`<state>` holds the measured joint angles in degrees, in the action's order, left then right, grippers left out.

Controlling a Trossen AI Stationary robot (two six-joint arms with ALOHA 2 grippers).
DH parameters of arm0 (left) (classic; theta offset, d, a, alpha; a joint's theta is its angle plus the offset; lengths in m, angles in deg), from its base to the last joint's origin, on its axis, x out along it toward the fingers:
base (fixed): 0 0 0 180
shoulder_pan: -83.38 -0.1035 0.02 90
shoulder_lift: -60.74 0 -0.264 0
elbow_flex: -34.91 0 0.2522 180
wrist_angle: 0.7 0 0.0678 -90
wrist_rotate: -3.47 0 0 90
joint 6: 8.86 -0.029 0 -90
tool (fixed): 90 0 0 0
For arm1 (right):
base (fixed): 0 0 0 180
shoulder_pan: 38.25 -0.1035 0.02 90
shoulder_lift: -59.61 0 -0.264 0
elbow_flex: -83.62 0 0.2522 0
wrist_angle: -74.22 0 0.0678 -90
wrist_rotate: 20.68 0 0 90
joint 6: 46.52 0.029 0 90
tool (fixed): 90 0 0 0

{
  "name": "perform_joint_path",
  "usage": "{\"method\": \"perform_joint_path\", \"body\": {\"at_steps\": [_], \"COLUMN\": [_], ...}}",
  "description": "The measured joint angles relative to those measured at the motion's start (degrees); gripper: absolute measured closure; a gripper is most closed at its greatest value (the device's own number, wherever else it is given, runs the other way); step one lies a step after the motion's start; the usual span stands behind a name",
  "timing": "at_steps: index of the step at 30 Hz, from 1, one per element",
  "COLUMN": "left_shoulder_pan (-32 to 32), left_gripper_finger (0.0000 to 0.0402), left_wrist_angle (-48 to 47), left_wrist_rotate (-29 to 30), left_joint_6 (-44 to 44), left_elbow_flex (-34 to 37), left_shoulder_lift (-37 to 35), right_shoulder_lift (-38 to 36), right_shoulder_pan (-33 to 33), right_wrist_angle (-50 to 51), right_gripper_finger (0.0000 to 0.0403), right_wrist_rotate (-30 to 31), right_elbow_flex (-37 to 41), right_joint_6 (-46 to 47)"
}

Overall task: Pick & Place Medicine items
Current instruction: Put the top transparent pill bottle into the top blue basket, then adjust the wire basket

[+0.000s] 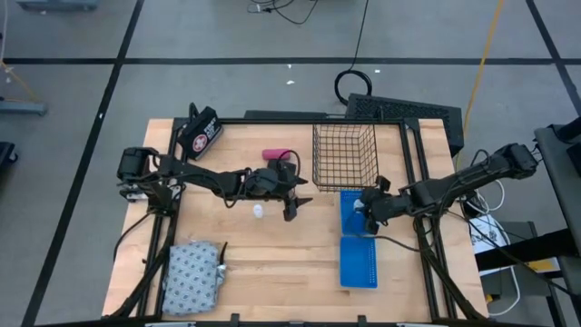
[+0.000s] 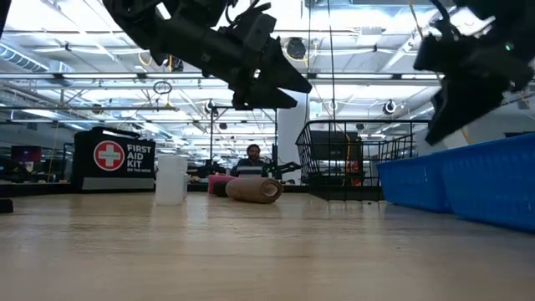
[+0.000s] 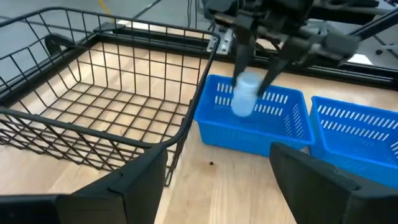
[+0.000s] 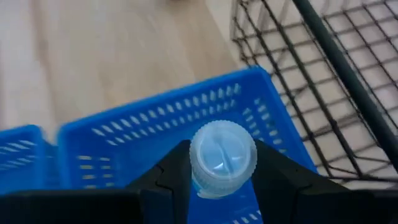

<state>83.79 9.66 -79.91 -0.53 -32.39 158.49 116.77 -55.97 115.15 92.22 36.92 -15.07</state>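
White bottle (image 4: 222, 158) clenched in right gripper (image 4: 219, 163), hanging over blue tray (image 4: 124, 146) beside wire basket (image 1: 345, 154), poised for drop. Left gripper (image 1: 292, 207) spread wide, holding nothing, near basket; 1 bottle (image 1: 258, 211) lies close by.

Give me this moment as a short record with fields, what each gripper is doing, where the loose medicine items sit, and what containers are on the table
right gripper: jaws shut on a white bottle, above the blue tray nearer the basket
left gripper: jaws open, nothing held, over mid-table
second white bottle: on the table near the left gripper
pink piece: beside the wire basket
brown piece: lying on the table
patterned pouch: near corner on the left arm's side
second blue tray: beside the first
first aid case: far edge
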Motion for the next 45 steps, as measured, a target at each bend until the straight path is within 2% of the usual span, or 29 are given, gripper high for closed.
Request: {"method": "perform_joint_path", "body": {"at_steps": [11,19,21,27,31,35,42,45], "left_shoulder_pan": [0.0,0.0,0.0,0.0,0.0,0.8,2.5,3.4], "left_gripper_finger": [0.0115,0.0109,0.0112,0.0116,0.0116,0.0123,0.0133,0.0133], "left_wrist_angle": [-0.2,-0.4,-0.5,-0.4,-1.9,-6.8,-22.3,-21.6], "left_wrist_rotate": [-0.1,-0.1,-0.1,-0.1,0.0,3.1,10.6,12.9], "left_joint_6": [-0.5,-0.6,-0.6,-0.6,-1.6,-1.9,1.1,3.6], "left_elbow_flex": [0.0,0.0,0.0,0.0,0.0,0.0,0.3,3.1], "left_shoulder_lift": [0.0,0.0,0.0,0.0,-1.4,-5.7,-15.1,-16.6], "right_shoulder_lift": [-0.7,-0.7,-0.7,-0.7,-2.4,-6.1,-13.2,-15.7], "right_shoulder_pan": [0.0,0.0,0.0,0.0,0.0,0.1,0.1,0.0], "right_wrist_angle": [-6.3,-7.5,-7.5,-7.2,-6.9,-6.9,-9.5,-13.9], "right_gripper_finger": [0.0281,0.0281,0.026,0.014,0.0097,0.0081,0.0088,0.0089], "right_wrist_rotate": [4.3,4.8,4.6,4.1,3.6,1.8,-2.5,-3.7], "right_elbow_flex": [8.0,9.3,9.3,9.5,9.2,7.5,3.9,3.8], "right_joint_6": [2.6,2.2,2.2,2.0,2.5,3.4,-0.2,-5.2]}}
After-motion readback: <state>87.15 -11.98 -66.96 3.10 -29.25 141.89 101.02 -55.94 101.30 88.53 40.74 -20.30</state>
